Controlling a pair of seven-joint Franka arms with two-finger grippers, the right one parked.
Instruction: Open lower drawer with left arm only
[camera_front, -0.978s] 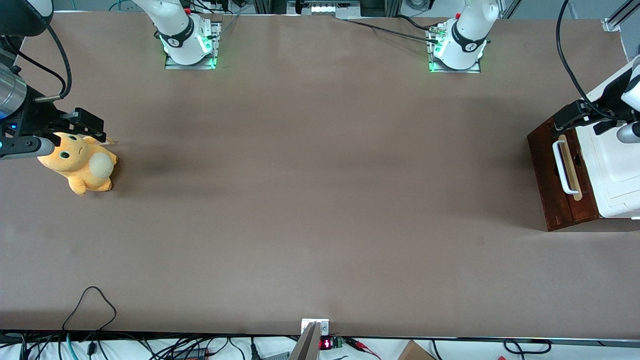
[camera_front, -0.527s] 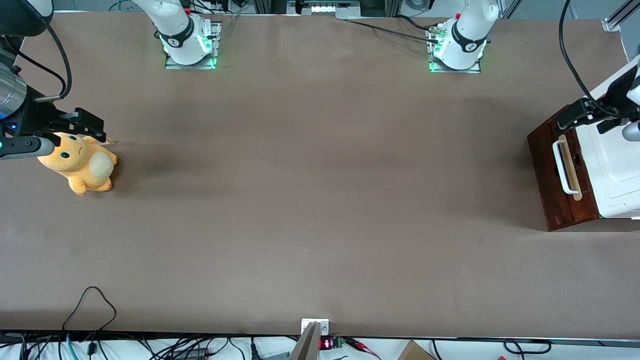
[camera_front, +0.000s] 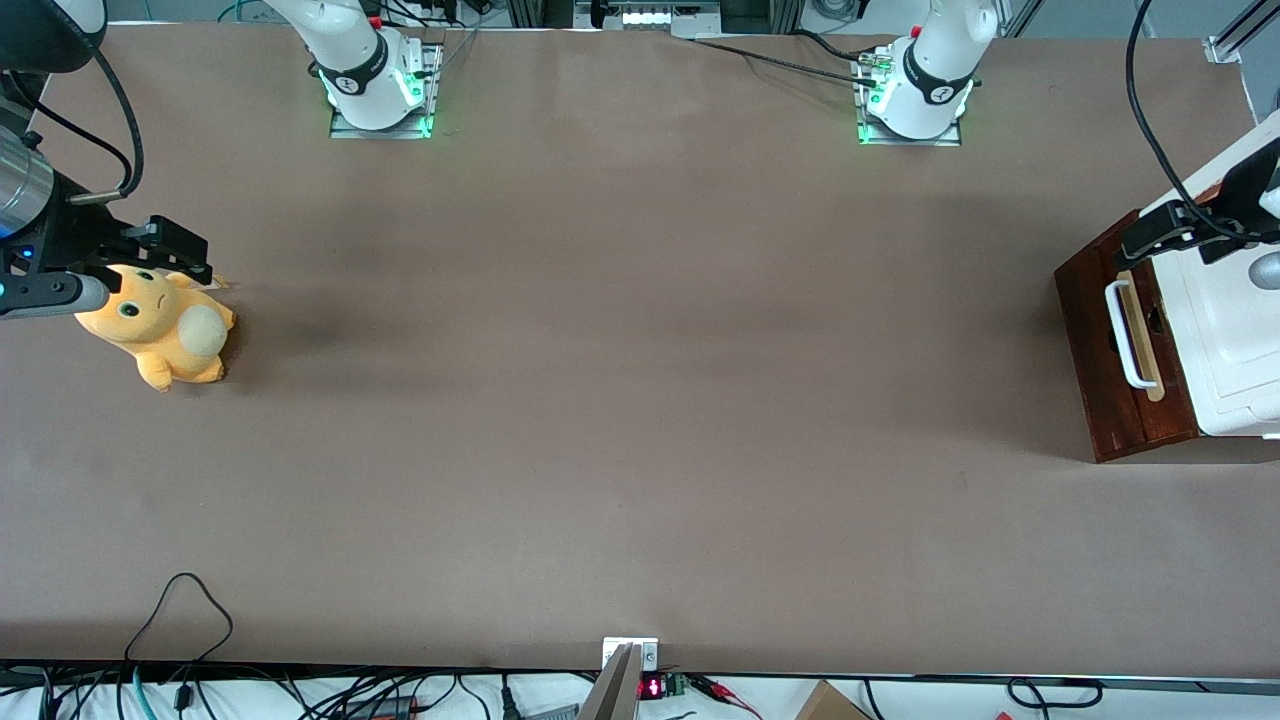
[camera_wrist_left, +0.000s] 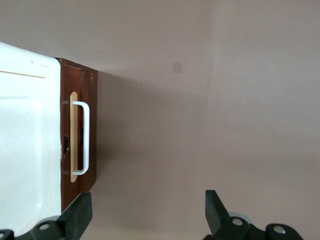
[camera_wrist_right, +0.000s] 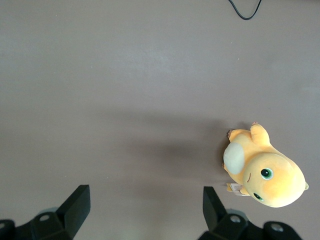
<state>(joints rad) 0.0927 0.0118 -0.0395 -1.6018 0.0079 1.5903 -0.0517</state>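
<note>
The lower drawer (camera_front: 1092, 350) has a dark reddish-brown front with a white loop handle (camera_front: 1125, 335) on a pale wood strip. It stands under the white cabinet top (camera_front: 1225, 330) at the working arm's end of the table, and no pale inside shows. The left arm's gripper (camera_front: 1142, 240) hovers above the cabinet corner farther from the front camera, apart from the handle. In the left wrist view the gripper (camera_wrist_left: 147, 217) is open and empty over bare table, with the handle (camera_wrist_left: 85, 137) and drawer front (camera_wrist_left: 92, 100) beside one finger (camera_wrist_left: 77, 217).
An orange plush toy (camera_front: 160, 325) lies toward the parked arm's end of the table and shows in the right wrist view (camera_wrist_right: 262, 172). A black cable loop (camera_front: 180, 610) lies near the table's front edge. Two arm bases (camera_front: 915, 95) stand farthest from the front camera.
The left arm's gripper has drifted a little toward the working arm's end of the table. The drawer has not moved.
</note>
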